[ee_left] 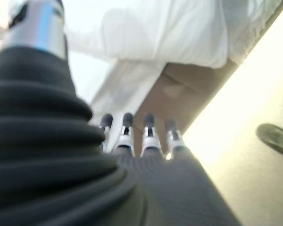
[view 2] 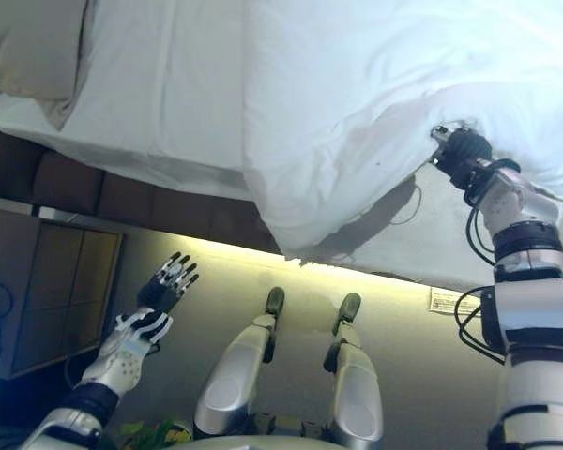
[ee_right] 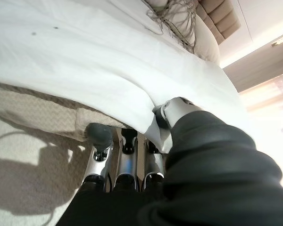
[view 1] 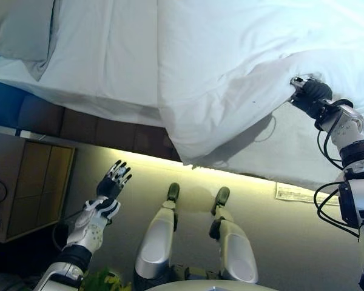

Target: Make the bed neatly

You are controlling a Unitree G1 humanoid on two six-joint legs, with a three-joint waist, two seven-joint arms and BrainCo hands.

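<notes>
A white duvet point(view 1: 230, 73) lies bunched on the bed, one corner hanging over the near edge. My right hand point(view 1: 312, 94) is shut on the duvet's lower edge at the right. In the right wrist view the fingers point(ee_right: 125, 160) sit under the duvet's edge point(ee_right: 85, 61) and the thumb presses on top. The bare mattress cover point(view 1: 291, 151) shows below it. My left hand point(view 1: 112, 179) is open and empty, fingers spread, well above the floor beside the bed. Its straight fingers point(ee_left: 132, 136) show in the left wrist view.
A pillow point(view 1: 18, 30) lies at the bed's left end on a white sheet point(view 1: 103, 60). The brown bed base point(view 1: 109, 130) runs along the lit floor. A wooden nightstand point(view 1: 30, 188) stands at the left. A paper point(view 1: 294, 194) lies on the floor at the right.
</notes>
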